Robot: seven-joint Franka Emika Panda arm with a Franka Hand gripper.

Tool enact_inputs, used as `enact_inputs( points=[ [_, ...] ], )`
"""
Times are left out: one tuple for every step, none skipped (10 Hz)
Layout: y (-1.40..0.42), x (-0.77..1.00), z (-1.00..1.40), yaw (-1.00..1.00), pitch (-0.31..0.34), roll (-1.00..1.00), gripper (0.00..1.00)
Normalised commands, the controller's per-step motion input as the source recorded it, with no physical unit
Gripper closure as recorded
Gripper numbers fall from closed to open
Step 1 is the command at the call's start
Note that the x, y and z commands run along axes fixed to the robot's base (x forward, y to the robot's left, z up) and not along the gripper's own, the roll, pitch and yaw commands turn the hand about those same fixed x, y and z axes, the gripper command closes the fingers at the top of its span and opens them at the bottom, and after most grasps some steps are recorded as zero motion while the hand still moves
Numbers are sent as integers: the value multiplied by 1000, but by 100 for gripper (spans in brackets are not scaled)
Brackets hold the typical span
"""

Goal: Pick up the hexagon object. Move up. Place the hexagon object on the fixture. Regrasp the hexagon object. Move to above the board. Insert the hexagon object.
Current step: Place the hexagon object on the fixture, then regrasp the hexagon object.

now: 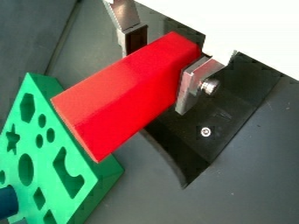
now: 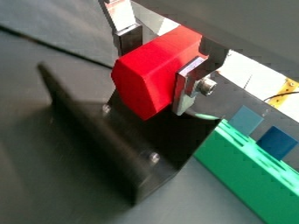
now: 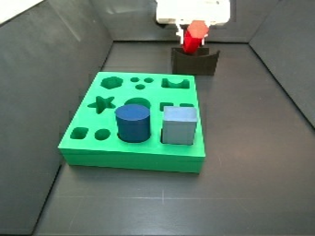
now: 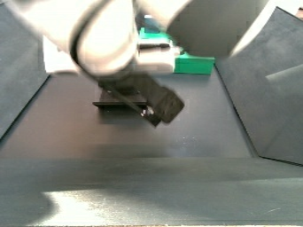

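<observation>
Hanging over the fixture (image 3: 194,61) at the far end of the enclosure floor, the pincer (image 3: 193,35) has its two silver fingers clamped on the hexagon object (image 3: 192,38), so the red peg sits between the pads and not on any surface that I can confirm. In both wrist views the finger plates (image 1: 193,80) press the peg's flat sides near one end, and most of its length juts out past them: the long axis runs crosswise to the line joining the fingers and leads away from the wrist. In a wrist view the peg (image 2: 158,72) hangs above the dark fixture (image 2: 111,149), whose upright wall rises at its side; whether its underside already touches the notch cannot be told.

In a side view the peg shows at about 1 o'clock from the board (image 3: 92,138), directly over the fixture, with the pincer body above it. The board lies well apart towards the near end, carrying a blue cylinder (image 3: 132,123) and a grey-blue cube (image 3: 180,124) in two of its cut-outs.

The step in hand looks like the placing on the fixture. That move turns on the peg lying straight below the pincer and lined up with the notch, so it can settle into the cradle when the fingers part. The remaining side view is mostly filled by the blurred arm, with the fixture (image 4: 119,99) dim behind it.
</observation>
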Motion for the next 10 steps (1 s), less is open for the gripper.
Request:
enact_inputs(
  points=[
    [100,175,-1000,-105,14,-215,100],
    [94,161,-919,-98,9,-179,100],
    [79,121,-639,-90,-11,-150,100],
    [62,81,-573,-77,-18,-103,100],
    [47,62,-571,-66,-22,-89,100],
    [46,62,-571,-63,-22,-90,100],
    [-500,0,-167,0,0,0,100],
    [0,0,0,0,0,0,0],
    [0,0,1000,3,-19,-35,0],
    [1,-2,1000,7,-18,-32,0]
  ],
)
